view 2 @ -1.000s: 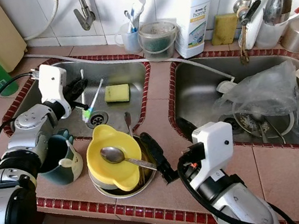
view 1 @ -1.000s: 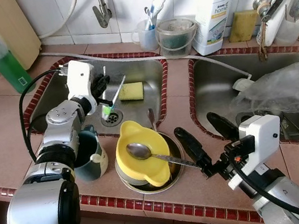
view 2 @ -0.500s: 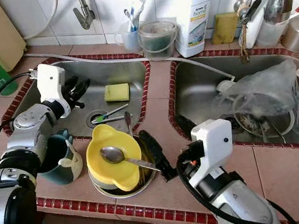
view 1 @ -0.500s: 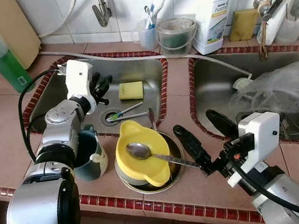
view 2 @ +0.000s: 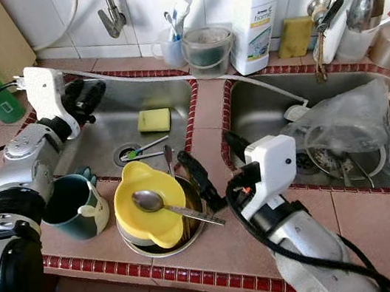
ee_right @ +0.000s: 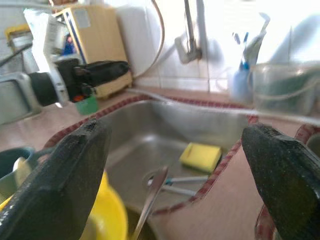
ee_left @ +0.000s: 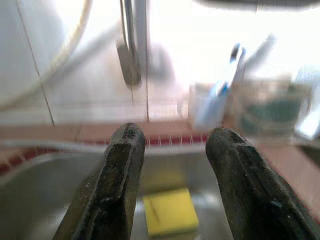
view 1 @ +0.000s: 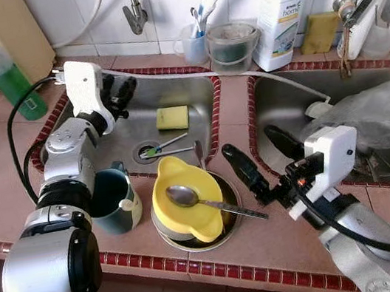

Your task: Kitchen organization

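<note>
Now the left gripper (view 1: 120, 92) hangs over the far left part of the left sink basin (view 1: 186, 91), its two black fingers parted with nothing between them; in the left wrist view the fingers (ee_left: 116, 187) frame the yellow sponge (ee_left: 170, 212) on the basin floor, with the wall tap (ee_left: 131, 45) beyond them. Down by the drain (view 1: 145, 153) lies a toothbrush (view 1: 167, 144) with a green head, flat on the steel, just near of the sponge; a second metal utensil lies beside it, too small to name.

On the tiled counter near the basin sits a yellow bowl (view 1: 189, 203) nested in a metal dish (view 1: 229, 208), with a spoon (view 1: 188, 196) resting across the bowl and its handle running off to the right; a teal mug (view 1: 112, 199) stands just left of the bowl, close by the left forearm. The right gripper (view 1: 264, 166) hovers over the counter strip between the two basins, right of the bowl, its fingers spread wide and empty.

Farther back, a cup of toothbrushes (view 1: 193, 37), a clear tub (view 1: 231, 46) and a white detergent bottle (view 1: 279, 12) line the wall; a green bottle (view 1: 7, 76) stands at far left; a crumpled plastic bag (view 1: 370, 117) lies in the right sink basin (view 1: 271, 107).
</note>
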Robot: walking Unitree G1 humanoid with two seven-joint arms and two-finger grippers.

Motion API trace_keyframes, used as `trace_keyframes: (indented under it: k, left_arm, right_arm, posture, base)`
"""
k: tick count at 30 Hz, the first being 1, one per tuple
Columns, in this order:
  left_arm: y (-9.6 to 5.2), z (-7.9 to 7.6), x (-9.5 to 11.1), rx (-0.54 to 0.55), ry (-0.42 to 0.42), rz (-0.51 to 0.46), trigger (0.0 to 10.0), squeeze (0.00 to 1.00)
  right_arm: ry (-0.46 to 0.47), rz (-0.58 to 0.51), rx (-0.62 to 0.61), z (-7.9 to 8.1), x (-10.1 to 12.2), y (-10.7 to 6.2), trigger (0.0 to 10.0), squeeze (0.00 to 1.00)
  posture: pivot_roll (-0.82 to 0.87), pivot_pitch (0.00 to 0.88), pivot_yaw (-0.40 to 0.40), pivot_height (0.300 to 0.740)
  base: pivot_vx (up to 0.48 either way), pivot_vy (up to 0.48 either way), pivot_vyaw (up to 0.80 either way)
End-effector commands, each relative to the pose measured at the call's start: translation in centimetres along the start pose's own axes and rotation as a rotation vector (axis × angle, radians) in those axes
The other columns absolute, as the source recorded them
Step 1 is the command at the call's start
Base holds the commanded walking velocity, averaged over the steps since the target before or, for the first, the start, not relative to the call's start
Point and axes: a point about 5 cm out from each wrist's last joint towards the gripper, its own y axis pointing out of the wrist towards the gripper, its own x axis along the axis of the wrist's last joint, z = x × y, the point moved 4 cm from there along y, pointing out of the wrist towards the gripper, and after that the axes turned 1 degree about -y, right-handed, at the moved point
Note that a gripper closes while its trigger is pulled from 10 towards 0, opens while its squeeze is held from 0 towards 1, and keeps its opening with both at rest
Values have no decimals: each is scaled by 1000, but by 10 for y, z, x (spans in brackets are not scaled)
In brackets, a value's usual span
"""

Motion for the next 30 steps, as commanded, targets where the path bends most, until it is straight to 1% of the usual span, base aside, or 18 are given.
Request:
trace_keyframes:
  k: [1,2,3,4,6,7,9,10,11,14,18,20,21,24,25,26,29,30]
  left_arm:
    - [-2,4,8,19,-1,-37,10000,0]
    - [-2,4,8,21,-1,-43,10000,0]
    - [-6,8,11,45,-1,-66,10000,0]
    - [-7,9,12,53,-4,-74,10000,0]
    - [-11,13,17,91,-36,-112,10000,0]
    - [-11,13,17,91,-36,-112,10000,0]
    - [-15,12,22,93,-37,-144,10000,0]
    - [-15,12,22,93,-37,-144,10000,0]
    - [-18,13,23,112,-49,-157,10000,0]
    - [-22,11,24,135,-63,-170,10000,0]
    - [-33,0,19,144,-74,-176,10000,0]
    - [-38,-2,16,160,-81,-174,10000,0]
    - [-38,-2,16,160,-81,-174,10000,0]
    - [-49,-6,11,163,-67,-179,10000,0]
    - [-53,-5,8,179,-88,-178,10000,0]
    - [-61,-5,5,195,-106,-188,10000,0]
    - [-73,-10,0,194,-86,-192,10000,0]
    - [-77,-11,-4,193,-104,-190,10000,0]
  right_arm:
    - [-9,-16,-3,-3,1,2,10000,0]
    - [-12,-18,-3,-4,0,4,10000,0]
    - [-51,-29,-9,-7,1,11,10000,0]
    - [-69,-34,-11,-8,2,14,10000,0]
    - [-95,-53,-49,-17,4,22,10000,0]
    - [-95,-53,-49,-17,4,22,10000,0]
    - [-130,-71,-84,-26,7,28,10000,0]
    - [-130,-71,-84,-26,7,28,10000,0]
    - [-157,-78,-114,-32,7,31,10000,0]
    - [-173,-95,-136,-38,8,34,10000,0]
    - [-221,-144,-193,-47,12,40,10000,0]
    - [-236,-168,-210,-48,13,42,10000,0]
    - [-236,-168,-210,-48,13,42,10000,0]
    - [-254,-199,-223,-47,12,43,10000,0]
    - [-259,-210,-236,-48,10,42,10000,0]
    - [-262,-224,-264,-50,7,41,10000,0]
    - [-285,-234,-291,-53,2,38,10000,0]
    - [-289,-239,-299,-54,0,37,10000,0]
  posture:
    - [-65,14,46,740]
    - [-54,0,42,740]
    - [-52,0,40,740]
    - [-50,0,39,740]
    - [-36,0,25,740]
    - [-36,0,25,740]
    - [-31,0,18,740]
    - [-31,0,18,740]
    - [-26,0,15,740]
    - [-20,0,11,740]
    - [-13,0,10,740]
    - [-9,0,14,740]
    - [-9,0,14,740]
    - [-2,0,15,740]
    - [-2,0,15,740]
    - [2,0,14,740]
    - [10,0,6,740]
    - [15,0,1,740]
  base:
    - [0,0,0]
    - [0,0,0]
    - [0,0,0]
    - [0,0,0]
    - [0,0,0]
    - [0,0,0]
    - [0,0,0]
    - [0,0,0]
    - [0,0,0]
    - [0,0,0]
    - [0,0,0]
    - [0,0,0]
    - [0,0,0]
    - [0,0,0]
    - [0,0,0]
    - [0,0,0]
    - [0,0,0]
    - [0,0,0]
